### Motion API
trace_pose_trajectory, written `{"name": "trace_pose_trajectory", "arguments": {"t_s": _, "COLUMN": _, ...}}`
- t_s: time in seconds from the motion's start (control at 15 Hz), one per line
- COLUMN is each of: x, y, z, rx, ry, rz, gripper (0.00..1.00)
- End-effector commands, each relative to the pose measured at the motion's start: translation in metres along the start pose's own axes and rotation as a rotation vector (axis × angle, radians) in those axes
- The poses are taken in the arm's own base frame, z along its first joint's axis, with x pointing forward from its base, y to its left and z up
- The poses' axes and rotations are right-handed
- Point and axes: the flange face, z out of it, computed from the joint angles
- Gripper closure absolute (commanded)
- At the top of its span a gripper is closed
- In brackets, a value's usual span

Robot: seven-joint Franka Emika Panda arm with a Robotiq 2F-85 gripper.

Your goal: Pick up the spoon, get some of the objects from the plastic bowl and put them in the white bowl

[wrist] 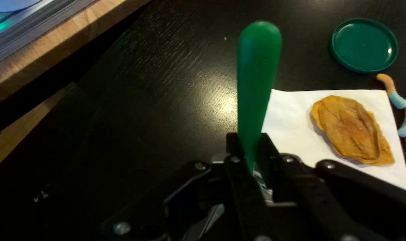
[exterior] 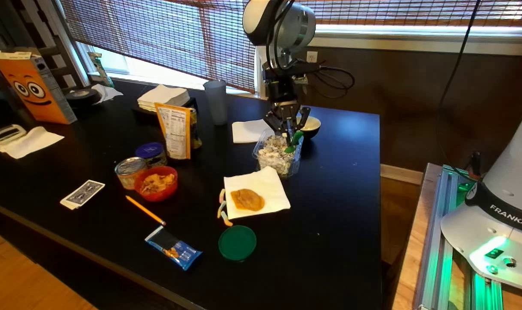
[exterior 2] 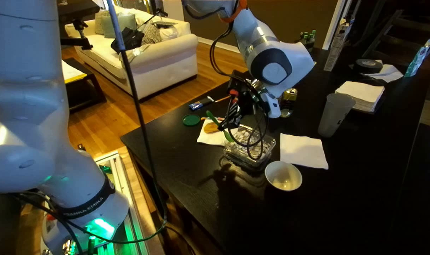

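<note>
The green spoon [wrist: 258, 67] is pinched between the fingers of my gripper [wrist: 249, 144], its handle sticking up in the wrist view. In both exterior views the gripper [exterior: 290, 134] is low over the clear plastic bowl [exterior 2: 243, 161], and the spoon [exterior: 296, 138] slants downward at that bowl's side. Whether its lower end touches the contents I cannot tell. Pale objects [exterior: 278, 155] are heaped inside the plastic bowl. Beside it stands the white bowl [exterior 2: 284, 177], whose inside shows none of the pale bits; in an exterior view the white bowl [exterior: 311, 127] is partly behind the gripper.
A napkin [exterior: 267, 183] with a brown round lies close to the plastic bowl, near gummy worms [exterior: 224, 209] and a green lid [exterior: 237, 243]. Another napkin [exterior 2: 303, 150] adjoins the white bowl. A tall cup [exterior 2: 336, 115] and an orange bowl [exterior: 168, 194] stand farther away.
</note>
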Motion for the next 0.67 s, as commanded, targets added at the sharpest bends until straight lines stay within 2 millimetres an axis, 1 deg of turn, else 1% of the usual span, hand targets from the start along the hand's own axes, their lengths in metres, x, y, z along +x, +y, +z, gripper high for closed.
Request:
{"name": "trace_pose_trajectory", "arguments": {"t_s": 0.0, "x": 0.015, "y": -0.007, "z": 0.003, "rx": 0.063, "ry": -0.063, "rz": -0.037, "gripper": 0.96}}
{"name": "trace_pose_trajectory", "arguments": {"t_s": 0.4, "x": 0.041, "y": -0.02, "z": 0.009, "rx": 0.178, "ry": -0.011, "rz": 0.014, "gripper": 0.96}}
{"name": "trace_pose_trajectory", "arguments": {"t_s": 0.6, "x": 0.049, "y": -0.021, "z": 0.01, "rx": 0.21, "ry": 0.033, "rz": 0.037, "gripper": 0.96}}
